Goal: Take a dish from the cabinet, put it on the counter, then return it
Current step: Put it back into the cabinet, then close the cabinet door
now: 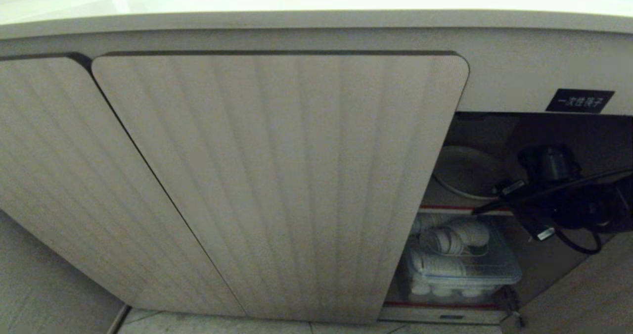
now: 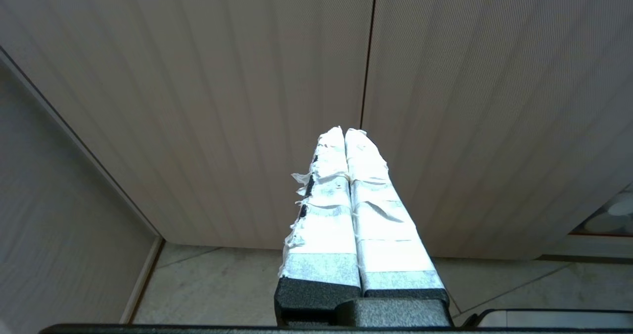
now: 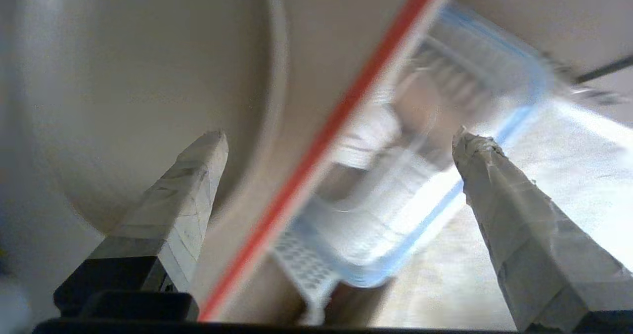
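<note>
The dish (image 1: 465, 171), a plain cream-white plate, lies on the red-edged upper shelf (image 1: 445, 208) of the cabinet (image 1: 277, 175), in the open compartment at the right. My right gripper (image 1: 528, 210) is at the mouth of that compartment, just right of the dish. In the right wrist view the gripper (image 3: 341, 141) is open wide and holds nothing. One finger (image 3: 193, 175) shows in front of the dish (image 3: 123, 91), the other beyond the shelf edge (image 3: 341, 116). My left gripper (image 2: 344, 132) is shut and empty, facing the closed ribbed doors. The counter (image 1: 316, 2) runs above.
On the lower shelf stands a clear plastic box (image 1: 460, 269) with a blue rim, holding stacked white crockery. A black label (image 1: 579, 100) sits above the open compartment. A black cable (image 1: 578, 245) loops off my right arm. Pale floor tiles (image 1: 207, 324) lie below the doors.
</note>
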You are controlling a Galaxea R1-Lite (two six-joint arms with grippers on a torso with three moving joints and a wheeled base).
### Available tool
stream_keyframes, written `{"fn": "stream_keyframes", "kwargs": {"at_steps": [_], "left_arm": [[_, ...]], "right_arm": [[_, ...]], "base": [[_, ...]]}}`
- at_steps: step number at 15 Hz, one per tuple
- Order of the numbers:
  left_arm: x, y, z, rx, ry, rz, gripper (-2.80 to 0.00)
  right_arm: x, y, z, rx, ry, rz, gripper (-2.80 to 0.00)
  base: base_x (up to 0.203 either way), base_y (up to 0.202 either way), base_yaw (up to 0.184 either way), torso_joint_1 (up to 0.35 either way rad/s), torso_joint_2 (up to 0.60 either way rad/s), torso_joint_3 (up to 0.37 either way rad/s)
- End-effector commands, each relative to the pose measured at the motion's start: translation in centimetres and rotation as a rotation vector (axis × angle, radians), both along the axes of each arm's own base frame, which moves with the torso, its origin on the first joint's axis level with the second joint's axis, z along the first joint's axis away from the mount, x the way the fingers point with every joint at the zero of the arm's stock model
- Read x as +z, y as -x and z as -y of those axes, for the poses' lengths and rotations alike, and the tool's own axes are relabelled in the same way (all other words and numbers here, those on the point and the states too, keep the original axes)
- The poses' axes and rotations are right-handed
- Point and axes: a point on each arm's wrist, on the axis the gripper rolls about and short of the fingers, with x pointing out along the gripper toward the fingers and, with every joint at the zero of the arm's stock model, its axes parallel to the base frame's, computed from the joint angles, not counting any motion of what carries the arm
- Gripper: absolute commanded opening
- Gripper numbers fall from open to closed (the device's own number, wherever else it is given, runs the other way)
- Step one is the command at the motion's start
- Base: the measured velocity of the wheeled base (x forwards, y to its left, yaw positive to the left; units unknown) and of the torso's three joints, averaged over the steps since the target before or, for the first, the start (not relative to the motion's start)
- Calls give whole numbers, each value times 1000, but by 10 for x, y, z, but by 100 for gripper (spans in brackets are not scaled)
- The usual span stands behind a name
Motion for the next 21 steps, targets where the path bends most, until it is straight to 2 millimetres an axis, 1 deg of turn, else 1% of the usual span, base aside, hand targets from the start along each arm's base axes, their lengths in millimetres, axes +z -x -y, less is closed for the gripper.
{"fn": "stream_keyframes", "kwargs": {"at_steps": [1, 6, 8, 13, 18, 21], "left_arm": [[0, 0, 0, 0, 0, 0, -280], [0, 0, 0, 0, 0, 0, -280], [0, 0, 0, 0, 0, 0, -280], [0, 0, 0, 0, 0, 0, -280], [0, 0, 0, 0, 0, 0, -280], [0, 0, 0, 0, 0, 0, -280]], "right_arm": [[-1, 10, -3, 5, 43, -16, 0], [-3, 34, -13, 113, 172, -28, 0], [-2, 43, -13, 159, 238, -10, 0], [-4, 70, -11, 249, 358, -52, 0], [-5, 95, -8, 299, 422, -97, 0], [-4, 105, -7, 292, 487, -99, 0]], "base": [[0, 0, 0, 0, 0, 0], [0, 0, 0, 0, 0, 0], [0, 0, 0, 0, 0, 0], [0, 0, 0, 0, 0, 0], [0, 0, 0, 0, 0, 0], [0, 0, 0, 0, 0, 0]]}}
